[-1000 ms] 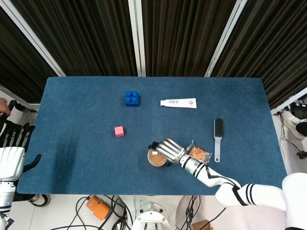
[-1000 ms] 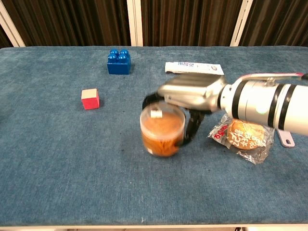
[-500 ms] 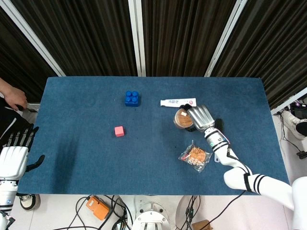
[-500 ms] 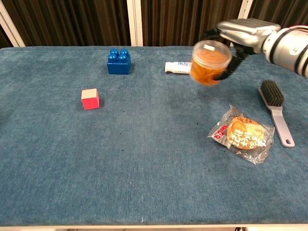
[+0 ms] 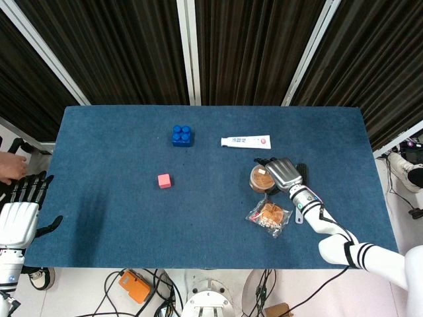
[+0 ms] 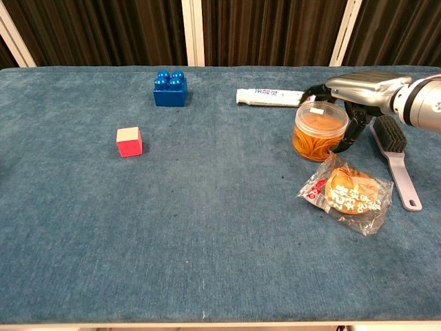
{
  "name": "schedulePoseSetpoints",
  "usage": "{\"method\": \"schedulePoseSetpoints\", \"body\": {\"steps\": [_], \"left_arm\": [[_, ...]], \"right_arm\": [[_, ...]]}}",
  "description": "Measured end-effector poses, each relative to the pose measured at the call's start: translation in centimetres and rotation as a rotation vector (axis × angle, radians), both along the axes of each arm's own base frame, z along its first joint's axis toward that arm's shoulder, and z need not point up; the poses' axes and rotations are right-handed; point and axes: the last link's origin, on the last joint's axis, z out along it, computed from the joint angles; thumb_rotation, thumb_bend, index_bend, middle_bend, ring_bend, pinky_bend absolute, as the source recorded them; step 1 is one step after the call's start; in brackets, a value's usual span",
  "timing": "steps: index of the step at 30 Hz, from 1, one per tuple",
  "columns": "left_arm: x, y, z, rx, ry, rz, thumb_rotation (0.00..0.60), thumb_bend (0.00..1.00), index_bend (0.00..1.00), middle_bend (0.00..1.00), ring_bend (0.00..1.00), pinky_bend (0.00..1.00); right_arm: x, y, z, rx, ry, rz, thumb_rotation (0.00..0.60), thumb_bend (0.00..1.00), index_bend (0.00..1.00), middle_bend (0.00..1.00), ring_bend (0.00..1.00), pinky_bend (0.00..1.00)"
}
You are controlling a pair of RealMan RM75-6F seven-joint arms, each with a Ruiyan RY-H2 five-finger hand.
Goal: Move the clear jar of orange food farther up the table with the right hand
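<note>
Placement step, by the look of it: clear plastic jar of orange food (image 6: 320,131) upright on blue cloth table (image 6: 172,227), just above crinkly wrapped pastry (image 6: 348,192), silver right hand (image 6: 358,93) curled round it, fingers touching. Next, judging so: spread fingers, lift clear without tipping.

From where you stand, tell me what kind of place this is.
Probably a robot teleoperation lab, not a home: a blue-carpeted table against dark curtains, loose cables on the floor, and unrelated test items such as a toy block and toothpaste tube.
</note>
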Motion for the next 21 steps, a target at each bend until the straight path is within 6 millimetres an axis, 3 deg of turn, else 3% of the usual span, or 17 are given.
{"method": "schedulePoseSetpoints", "body": {"steps": [5,8,14,17,21], "left_arm": [[0.0,0.1,0.0,-0.001,-0.001,0.002,0.6,0.16,0.0,0.0,0.0,0.01],[0.0,0.0,0.1,0.002,-0.004,0.0,0.6,0.16,0.0,0.0,0.0,0.01],[0.0,-0.3,0.4,0.015,-0.014,-0.002,0.6,0.16,0.0,0.0,0.0,0.01],[0.1,-0.5,0.6,0.028,-0.02,-0.011,0.6,0.16,0.0,0.0,0.0,0.01],[0.0,-0.3,0.6,0.026,-0.021,-0.008,0.6,0.16,0.0,0.0,0.0,0.01]], "right_arm": [[-0.1,0.8,0.8,0.007,-0.014,0.0,0.6,0.34,0.0,0.0,0.01,0.31],[-0.3,1.8,2.0,0.0,-0.03,0.006,0.6,0.29,0.0,0.0,0.0,0.24],[-2.3,5.2,6.3,-0.116,-0.047,0.034,0.6,0.26,0.0,0.0,0.0,0.11],[-4.2,8.0,9.1,-0.248,-0.033,0.026,0.6,0.26,0.0,0.0,0.0,0.04],[-8.0,13.6,13.0,-0.477,-0.005,-0.066,0.6,0.26,0.0,0.0,0.0,0.0]]}}
